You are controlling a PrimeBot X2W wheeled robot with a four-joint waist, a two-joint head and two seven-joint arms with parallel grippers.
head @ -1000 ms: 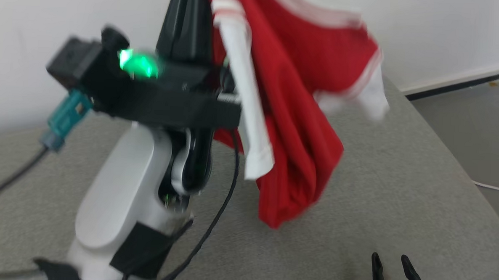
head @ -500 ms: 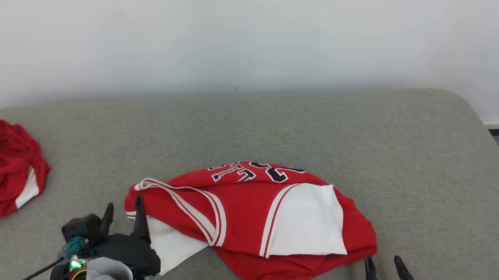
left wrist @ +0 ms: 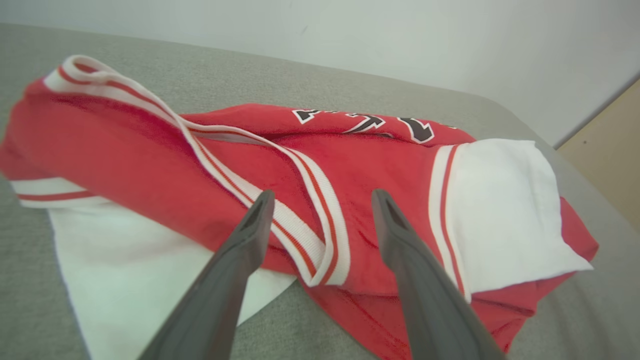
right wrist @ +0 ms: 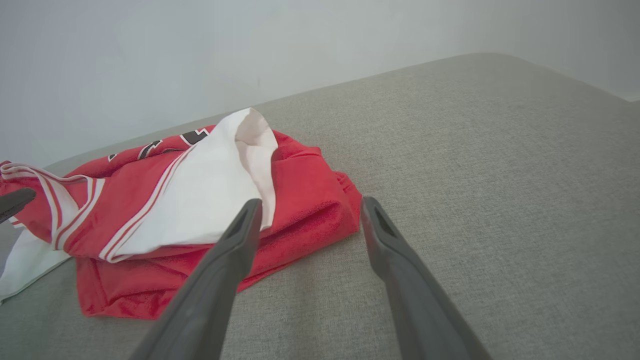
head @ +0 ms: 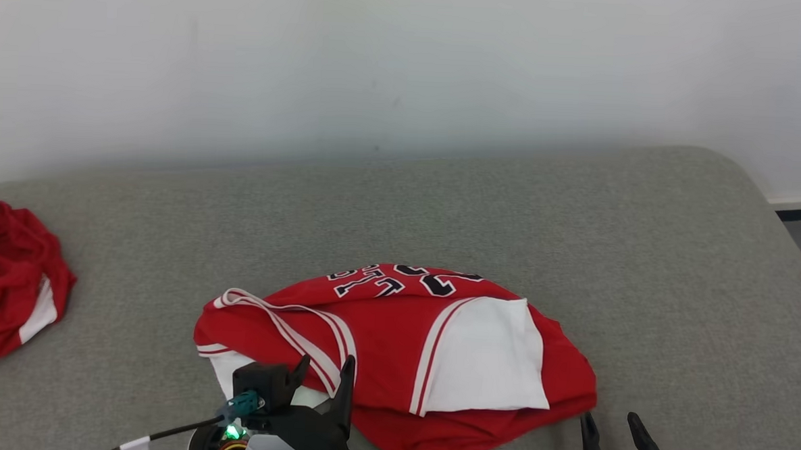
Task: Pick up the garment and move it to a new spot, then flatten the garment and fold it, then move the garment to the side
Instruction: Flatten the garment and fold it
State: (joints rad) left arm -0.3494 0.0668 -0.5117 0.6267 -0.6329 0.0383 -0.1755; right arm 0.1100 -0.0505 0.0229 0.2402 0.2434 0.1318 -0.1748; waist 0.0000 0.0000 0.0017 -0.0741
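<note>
- A crumpled red-and-white sports jersey (head: 395,346) lay on the grey fabric worktop (head: 642,262); its black print, possibly numbers, was unclear.
- The left gripper (head: 325,361) had its 2 fingers spread wide over the striped trim, empty.
- The right gripper (head: 608,417) was beside the jersey's right edge, its fingers wide apart and empty.

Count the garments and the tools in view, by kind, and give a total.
Garments: 2, the numbered jersey and a crumpled red garment
Tools: 2, the left tool and the right tool
Total: 4
</note>
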